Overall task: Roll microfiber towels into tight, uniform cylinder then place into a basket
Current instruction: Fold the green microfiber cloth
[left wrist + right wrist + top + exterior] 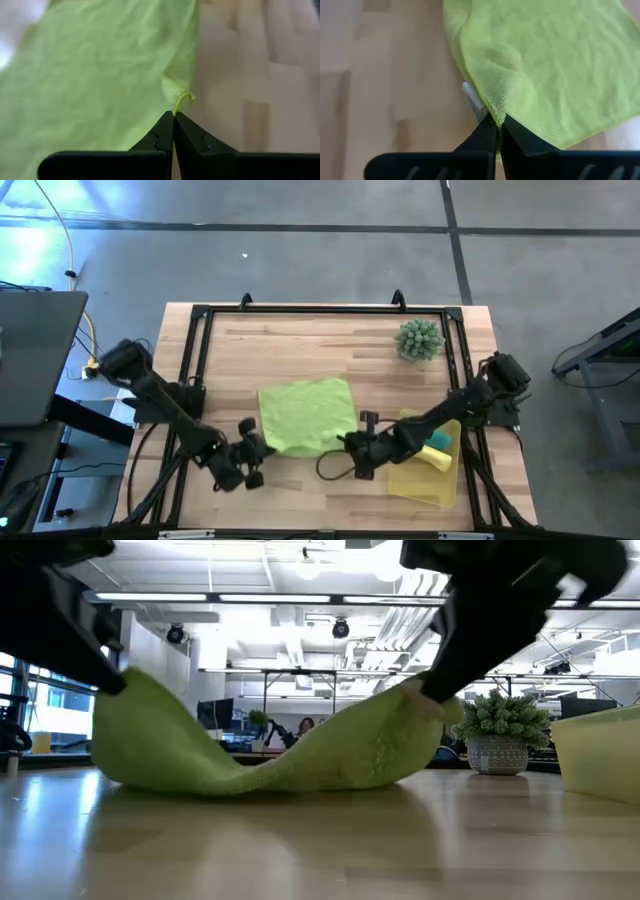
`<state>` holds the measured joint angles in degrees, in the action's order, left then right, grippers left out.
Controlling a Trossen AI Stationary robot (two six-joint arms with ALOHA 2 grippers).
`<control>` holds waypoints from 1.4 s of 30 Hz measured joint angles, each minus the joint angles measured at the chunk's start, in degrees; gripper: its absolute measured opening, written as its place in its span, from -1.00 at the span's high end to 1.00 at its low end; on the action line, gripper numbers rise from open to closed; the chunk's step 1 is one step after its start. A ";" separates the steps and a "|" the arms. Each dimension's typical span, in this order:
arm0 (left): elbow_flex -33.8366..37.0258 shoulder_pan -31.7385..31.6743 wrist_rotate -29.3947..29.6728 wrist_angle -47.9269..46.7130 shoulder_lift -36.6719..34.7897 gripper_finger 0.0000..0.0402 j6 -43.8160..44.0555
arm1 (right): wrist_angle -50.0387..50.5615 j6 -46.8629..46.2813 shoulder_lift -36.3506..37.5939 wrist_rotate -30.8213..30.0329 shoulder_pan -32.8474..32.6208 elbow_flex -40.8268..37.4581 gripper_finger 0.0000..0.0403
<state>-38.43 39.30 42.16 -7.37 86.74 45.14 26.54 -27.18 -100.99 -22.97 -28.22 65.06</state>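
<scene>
On the wooden surface [330, 345], inside its black frame, the lime green towel [305, 415] lies spread near the middle, its two near corners lifted so that the cloth sags between them (plain in the low view). To its right, at the surface's right edge, sits the basket [425, 480], with a yellow towel [438, 459] and a teal towel [441, 441] in it, partly hidden under the right arm. A spiky green plant [419, 339] in a pot stands well apart, toward the far right corner. The left pincer [173, 116] is clamped together on the lime green towel's near left corner. The right pincer [498, 121] is likewise pressed together on the near right corner, just beside the basket.
</scene>
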 joint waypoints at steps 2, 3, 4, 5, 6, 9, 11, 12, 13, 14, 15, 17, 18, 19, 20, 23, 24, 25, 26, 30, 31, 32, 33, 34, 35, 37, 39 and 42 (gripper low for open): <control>-2.06 1.72 -0.02 -0.11 2.64 1.00 2.29 | 0.25 0.16 0.00 0.46 -1.23 0.02 1.00; -3.07 2.41 0.04 -0.17 3.70 1.00 3.17 | 0.27 0.51 0.00 0.59 -1.60 0.02 1.00; -4.03 2.98 0.17 -0.19 4.54 1.00 3.96 | 0.16 1.29 0.00 1.01 -1.82 0.02 1.00; -4.91 3.38 0.43 -0.17 5.22 1.00 4.51 | 0.14 2.28 0.00 1.37 -1.84 0.06 1.00; -5.59 3.62 1.00 -0.42 5.62 1.00 4.98 | 0.17 3.41 0.00 1.77 -1.58 0.08 1.00; -7.34 3.55 3.80 -3.67 5.82 1.00 5.67 | 1.08 6.65 0.00 2.16 0.21 0.09 1.00; -7.83 3.16 5.21 -8.20 5.32 1.00 7.97 | 1.45 8.48 0.00 2.15 1.96 0.09 1.00; -7.89 2.95 5.59 -10.39 4.95 1.00 9.91 | 1.54 9.64 0.00 2.15 2.93 0.09 1.00; -7.95 2.56 5.74 -12.07 4.67 1.00 12.22 | 1.54 10.84 0.00 2.19 3.85 0.09 1.00; -8.00 2.30 6.06 -14.26 4.47 1.00 14.80 | 1.54 12.12 0.00 2.19 4.82 0.09 1.00; -8.00 2.11 6.37 -16.71 4.34 1.00 17.36 | 1.54 13.36 0.00 2.21 5.81 0.09 1.00; -7.98 1.50 6.70 -20.63 4.33 1.00 21.76 | 1.58 15.99 0.00 2.23 7.76 0.11 1.00; -7.98 1.14 6.70 -22.41 4.33 1.00 23.44 | 1.64 17.55 0.00 2.26 8.76 0.11 1.00; -7.98 0.84 6.67 -24.11 4.33 1.00 24.83 | 1.66 18.96 0.00 2.33 9.79 0.11 1.00; -7.96 0.51 6.57 -25.76 4.33 1.00 26.23 | 1.64 20.24 0.00 2.38 10.77 0.11 1.00; -7.96 -0.53 6.72 -29.37 4.33 1.00 28.89 | 1.62 23.10 0.00 2.52 13.80 0.11 1.00; -7.96 -0.96 6.81 -30.47 4.33 1.00 29.34 | 1.57 23.48 0.00 3.01 14.76 0.11 1.00; -7.96 -1.40 6.86 -31.47 4.33 1.00 29.73 | 1.35 23.98 0.00 3.75 15.79 0.09 1.00; -7.96 -1.83 6.89 -32.35 4.33 1.00 30.09 | 0.99 24.63 0.00 4.67 16.81 0.09 1.00; -7.94 -3.72 6.92 -33.87 4.33 1.00 31.22 | 0.25 27.17 -1.43 8.01 20.59 0.09 1.00; -7.94 -4.08 6.92 -33.93 4.33 1.00 31.22 | 0.28 27.54 -2.06 9.15 21.44 0.09 1.00; -7.94 -4.37 6.92 -34.03 4.33 1.00 31.22 | 0.43 27.65 -2.81 10.13 22.28 0.07 1.00; -7.94 -4.63 6.94 -34.21 4.33 1.00 31.22 | 0.38 27.67 -3.51 10.89 23.00 0.07 1.00; -7.94 -4.91 6.92 -34.34 4.33 1.00 31.24 | 0.52 27.74 -4.06 11.44 23.64 0.03 1.00; -7.93 -5.13 6.92 -34.59 4.33 1.00 31.24 | 0.57 28.29 -4.48 11.41 24.17 0.02 1.00; -7.91 -5.41 6.92 -35.01 4.33 1.00 31.29 | 0.43 29.91 -4.83 11.39 25.08 0.02 1.00; -7.91 -5.71 6.94 -35.28 4.33 1.00 31.29 | 0.23 32.02 -4.83 11.39 25.79 0.02 1.00; -7.90 -6.35 7.48 -36.23 4.33 1.00 31.44 | 0.22 35.14 -4.76 11.39 26.93 0.08 1.00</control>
<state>-46.34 32.95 49.64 -43.59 91.07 76.58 26.76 7.96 -105.75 -11.57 -1.29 65.14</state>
